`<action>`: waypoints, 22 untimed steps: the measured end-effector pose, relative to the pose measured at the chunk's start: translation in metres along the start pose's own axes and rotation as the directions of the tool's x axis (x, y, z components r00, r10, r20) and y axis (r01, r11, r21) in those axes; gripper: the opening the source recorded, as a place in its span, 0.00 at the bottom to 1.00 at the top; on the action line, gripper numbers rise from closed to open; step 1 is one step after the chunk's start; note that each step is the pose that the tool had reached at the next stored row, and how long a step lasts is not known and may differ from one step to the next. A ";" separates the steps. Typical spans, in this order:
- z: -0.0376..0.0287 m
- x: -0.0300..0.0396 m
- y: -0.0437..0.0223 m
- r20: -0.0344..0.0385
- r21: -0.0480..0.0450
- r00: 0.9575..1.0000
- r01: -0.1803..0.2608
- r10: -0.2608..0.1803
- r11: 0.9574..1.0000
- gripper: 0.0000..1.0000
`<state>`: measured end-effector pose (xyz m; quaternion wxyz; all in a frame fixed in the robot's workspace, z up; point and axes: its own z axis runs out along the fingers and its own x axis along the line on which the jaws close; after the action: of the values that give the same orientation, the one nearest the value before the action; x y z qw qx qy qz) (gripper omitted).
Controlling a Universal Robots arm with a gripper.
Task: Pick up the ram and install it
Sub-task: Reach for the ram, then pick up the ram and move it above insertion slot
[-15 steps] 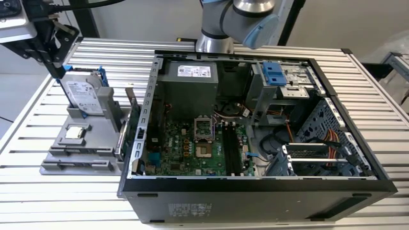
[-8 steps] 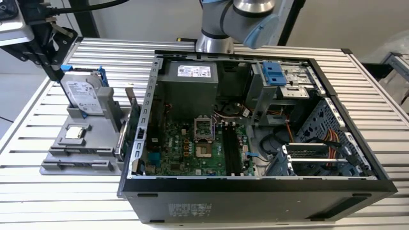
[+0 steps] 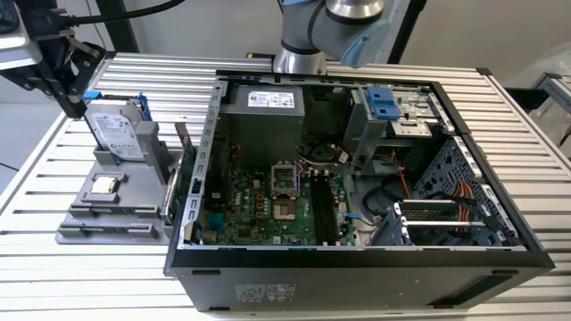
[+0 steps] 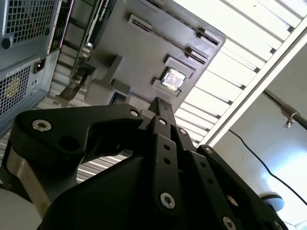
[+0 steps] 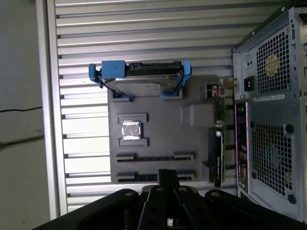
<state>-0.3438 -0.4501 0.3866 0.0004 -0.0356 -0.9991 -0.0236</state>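
My gripper [image 3: 71,107] hangs at the exterior view's far left, above and behind the grey parts holder [image 3: 89,234]. Its fingers look pressed together with nothing between them, seen in both wrist views [image 4: 160,103] [image 5: 165,173]. The ram is in the holder. In the first wrist view the fingertips line up over two long narrow slots [image 5: 153,157] in the holder [image 5: 158,124], which look dark. The open computer case [image 3: 357,267] lies in the middle, its black memory slots [image 3: 321,207] running along the green motherboard.
A silver hard drive with blue rails [image 3: 116,134] [image 5: 139,81] stands upright at the holder's back. A small square processor chip [image 3: 107,185] [image 5: 130,130] [image 4: 171,78] lies in its recess. An expansion card stands between holder and case. The arm's base [image 3: 299,40] is behind the case.
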 end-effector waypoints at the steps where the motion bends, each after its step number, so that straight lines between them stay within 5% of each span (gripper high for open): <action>1: -0.0001 -0.0001 -0.0012 0.000 0.000 1.000 0.000 0.000 1.000 0.00; 22: -0.0010 -0.0022 -0.0251 -0.006 0.000 1.000 0.000 0.000 1.000 0.00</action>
<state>-0.3434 -0.4753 0.3865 0.0036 -0.0357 -0.9991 -0.0235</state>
